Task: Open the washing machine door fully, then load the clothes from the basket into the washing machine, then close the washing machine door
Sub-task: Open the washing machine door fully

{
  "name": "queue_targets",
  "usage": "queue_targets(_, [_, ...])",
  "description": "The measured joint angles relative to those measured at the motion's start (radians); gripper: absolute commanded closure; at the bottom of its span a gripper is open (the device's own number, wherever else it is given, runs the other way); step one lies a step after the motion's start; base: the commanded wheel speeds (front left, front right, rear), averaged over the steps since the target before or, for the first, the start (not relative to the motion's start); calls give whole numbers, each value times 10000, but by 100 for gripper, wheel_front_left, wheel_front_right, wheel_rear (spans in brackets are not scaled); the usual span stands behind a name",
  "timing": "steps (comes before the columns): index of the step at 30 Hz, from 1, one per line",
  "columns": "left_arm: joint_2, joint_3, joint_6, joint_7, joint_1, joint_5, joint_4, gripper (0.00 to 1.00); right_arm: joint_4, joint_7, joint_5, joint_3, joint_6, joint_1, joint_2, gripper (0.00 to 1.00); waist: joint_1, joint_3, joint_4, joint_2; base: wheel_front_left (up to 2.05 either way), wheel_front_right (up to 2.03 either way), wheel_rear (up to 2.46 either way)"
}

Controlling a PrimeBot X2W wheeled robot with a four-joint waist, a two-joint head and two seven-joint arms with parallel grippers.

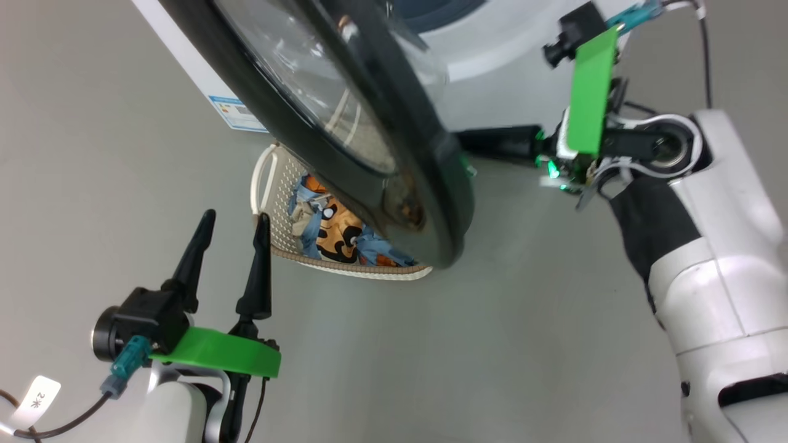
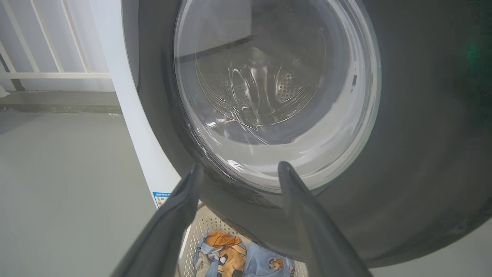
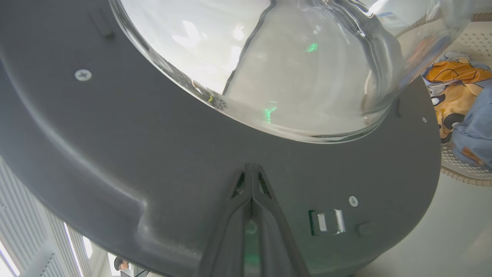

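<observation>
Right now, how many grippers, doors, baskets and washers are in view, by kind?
Grippers: 2, left gripper open, right gripper shut
Door: 1
Basket: 1
Washer: 1
Total: 5

A laundry corner: white washing machine [image 1: 492, 55], basket [image 1: 277, 191] of clothes [image 1: 335, 237], grey floor [image 1: 92, 154], white railing [image 2: 46, 75]

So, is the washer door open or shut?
Open: the door is swung out from the washing machine, inner face toward the right claw.
</observation>
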Motion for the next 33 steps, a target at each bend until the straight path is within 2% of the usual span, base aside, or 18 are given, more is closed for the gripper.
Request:
queue_targets(26, [4, 180, 0, 0, 376, 151, -58, 0, -148, -2435, 3797, 4729, 0, 894, -10, 100, 0, -431, 171, 0, 0, 0, 0])
queue_targets(33, [4, 198, -2, 0, 379, 161, -42, 0, -144, -2930, 4408, 5497, 0, 854, 2, 100, 0, -447, 117, 0, 0, 0, 0])
